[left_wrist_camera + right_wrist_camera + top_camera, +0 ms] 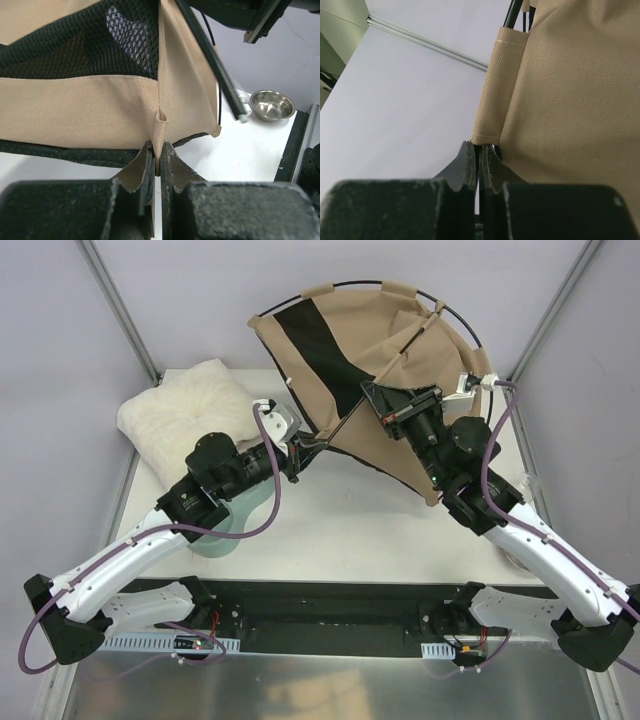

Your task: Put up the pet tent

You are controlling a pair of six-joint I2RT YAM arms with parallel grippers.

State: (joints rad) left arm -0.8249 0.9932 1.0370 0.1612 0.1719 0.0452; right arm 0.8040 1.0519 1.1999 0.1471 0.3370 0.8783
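Hanging above the far right corner of the table [350, 530], the tent [400, 330] is held up half-spread, with its thin black pole [345, 284] arching over the top. The left claw [159, 156] is clenched on a small tan loop [160, 127] at the tent's lower seam. The right claw [479, 152] is clenched on the tent's tan hem. A white cushion [185, 410] lies at the far left corner.

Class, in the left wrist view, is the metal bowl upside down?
No, the metal bowl sits open side up, its hollow inside showing.
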